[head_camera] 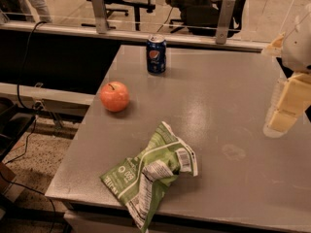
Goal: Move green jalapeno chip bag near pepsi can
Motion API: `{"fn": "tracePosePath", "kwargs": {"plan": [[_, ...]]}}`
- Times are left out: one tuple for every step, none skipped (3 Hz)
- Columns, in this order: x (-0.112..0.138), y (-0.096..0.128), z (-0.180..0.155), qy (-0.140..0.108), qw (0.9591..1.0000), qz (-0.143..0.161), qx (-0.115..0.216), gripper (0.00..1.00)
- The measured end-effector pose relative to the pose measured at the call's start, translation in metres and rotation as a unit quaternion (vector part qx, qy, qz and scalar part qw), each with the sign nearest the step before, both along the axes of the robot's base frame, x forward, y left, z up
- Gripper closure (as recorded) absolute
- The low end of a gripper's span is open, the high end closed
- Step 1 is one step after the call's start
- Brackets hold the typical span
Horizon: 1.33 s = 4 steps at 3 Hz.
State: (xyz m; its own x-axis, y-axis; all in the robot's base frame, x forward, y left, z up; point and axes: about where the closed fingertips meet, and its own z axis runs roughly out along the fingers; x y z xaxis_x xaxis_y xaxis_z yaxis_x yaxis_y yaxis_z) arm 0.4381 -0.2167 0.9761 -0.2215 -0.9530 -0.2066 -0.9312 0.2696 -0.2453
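While the end effector, its grip fully open, hangs off to the right, the green jalapeno chip bag lies crumpled at the tabletop's front edge: likely light, crinkly, best pinched at a raised fold.

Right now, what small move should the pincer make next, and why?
Probably swing the pincer left and down toward the green jalapeno chip bag. It hangs over the right side of the table, apart from the bag, which lies crumpled at the near edge, far from the pepsi can standing at the back.
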Motion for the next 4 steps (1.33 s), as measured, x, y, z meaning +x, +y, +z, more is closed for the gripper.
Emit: {"fn": "tracePosePath", "kwargs": {"plan": [[0.0,0.0,0.0,0.0,1.0,0.0,0.0,0.0],[0.002,0.01,0.0,0.002,0.9996,0.021,0.02,0.0],[0.001,0.034,-0.003,0.007,0.9965,0.066,0.051,0.0],[-0.01,0.063,-0.008,0.018,0.9901,0.115,0.078,0.0]]}}
